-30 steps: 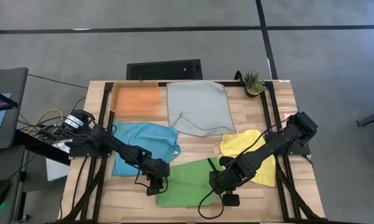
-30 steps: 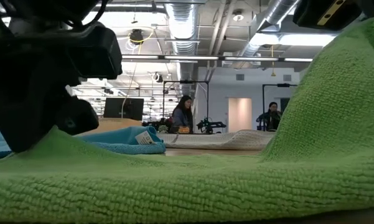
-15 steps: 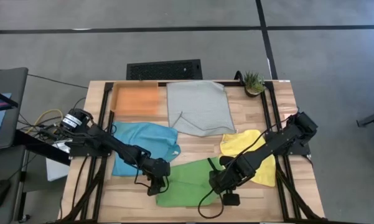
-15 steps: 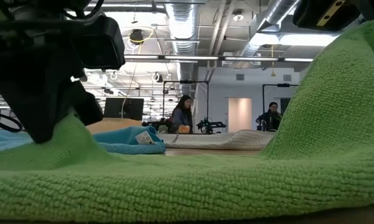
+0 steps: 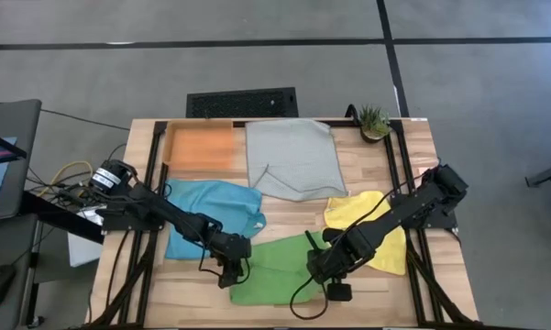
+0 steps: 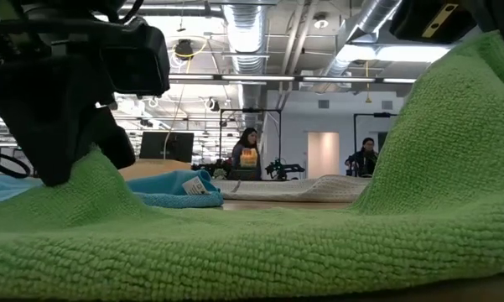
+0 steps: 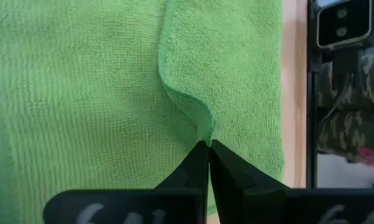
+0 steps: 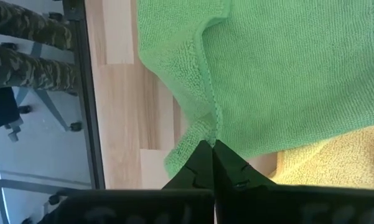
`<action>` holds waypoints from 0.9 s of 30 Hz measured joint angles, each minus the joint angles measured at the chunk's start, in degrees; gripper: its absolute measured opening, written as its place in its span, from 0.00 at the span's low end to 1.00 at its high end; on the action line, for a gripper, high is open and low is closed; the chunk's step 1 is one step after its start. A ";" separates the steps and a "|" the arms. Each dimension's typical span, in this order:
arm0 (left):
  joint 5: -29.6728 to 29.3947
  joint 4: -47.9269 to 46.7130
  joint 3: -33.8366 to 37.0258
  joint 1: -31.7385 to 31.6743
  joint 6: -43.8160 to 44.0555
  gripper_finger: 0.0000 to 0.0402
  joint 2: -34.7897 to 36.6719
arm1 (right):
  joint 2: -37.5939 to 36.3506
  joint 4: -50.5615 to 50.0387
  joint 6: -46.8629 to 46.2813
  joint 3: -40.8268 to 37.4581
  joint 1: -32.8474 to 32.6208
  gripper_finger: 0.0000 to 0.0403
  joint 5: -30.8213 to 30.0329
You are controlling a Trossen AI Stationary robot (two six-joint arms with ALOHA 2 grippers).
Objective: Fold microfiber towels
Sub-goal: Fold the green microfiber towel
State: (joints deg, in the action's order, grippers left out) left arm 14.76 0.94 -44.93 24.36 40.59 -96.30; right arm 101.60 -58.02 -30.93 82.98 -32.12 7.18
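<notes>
- High view showed the lime green towel (image 5: 273, 269) at the table's near edge, the left gripper (image 5: 228, 271) and right gripper (image 5: 323, 268) each pinched shut on its edge.
- Thin pinches might slip, dropping the fold.
- Wooden table (image 5: 293, 209); workshop beyond.

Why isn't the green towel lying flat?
The green towel is spread but bunched: the left pincer and right pincer each pinch an edge, lifting it.
</notes>
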 joint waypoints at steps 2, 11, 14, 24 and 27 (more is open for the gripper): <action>0.00 0.01 0.00 0.02 1.34 0.00 0.96 | -0.91 -0.37 0.54 0.01 0.02 0.01 -0.04; -7.32 -8.58 -0.06 2.47 7.12 0.00 11.80 | -3.58 -3.00 0.97 0.03 0.04 0.01 -1.73; -11.56 -11.51 -0.02 4.01 10.46 0.00 14.68 | -3.11 -5.32 1.22 0.00 0.31 0.01 -2.82; -18.09 -14.55 -1.37 7.93 17.06 0.00 18.52 | -5.28 -10.36 2.48 0.09 1.96 0.01 -6.06; -20.33 -14.95 -3.95 8.10 14.11 0.00 18.84 | -6.72 -12.37 2.50 -0.06 1.99 0.01 -7.48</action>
State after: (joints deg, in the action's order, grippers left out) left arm -5.57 -14.01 -48.87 32.46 54.70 -77.46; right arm 94.88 -70.40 -28.42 82.92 -30.13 -0.30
